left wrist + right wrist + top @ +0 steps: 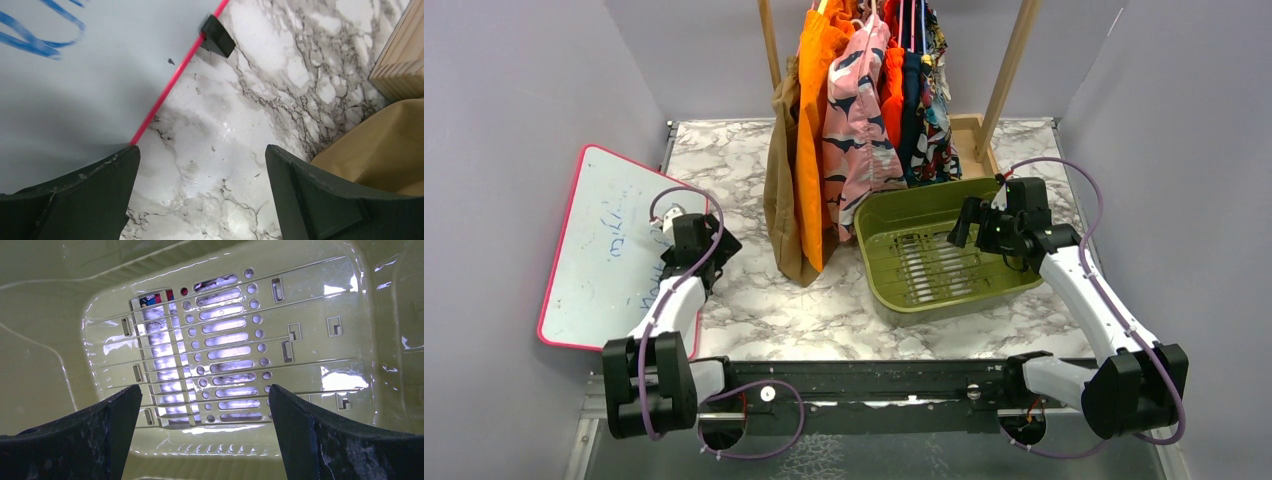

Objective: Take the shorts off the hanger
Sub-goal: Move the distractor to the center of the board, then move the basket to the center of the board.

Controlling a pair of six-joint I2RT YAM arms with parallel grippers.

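The shorts [856, 120] hang in a tight row from a wooden rack [1015, 60], just behind and to the left of the green bin [876, 228]. From the bin outward they run comic-print, navy, red-orange, pink with dark blotches, bright orange, then the tan pair [778, 195], which is farthest from the bin. The lower hems of the tan and orange pairs reach down to the table [774, 310], close to the bin's left wall.

The right claw [205, 395] hovers over the bin's right side, its jaws wide apart and holding nothing. Its wrist camera looks down at the slotted floor of the bin.

The left claw [202, 155] is well to the left of the bin, low over the marble. It too is spread wide and empty. It sits between the tan pair and a red-edged whiteboard [609, 250], which lies farther left again. A small black piece, possibly a clip [217, 36], sits on the whiteboard's edge.
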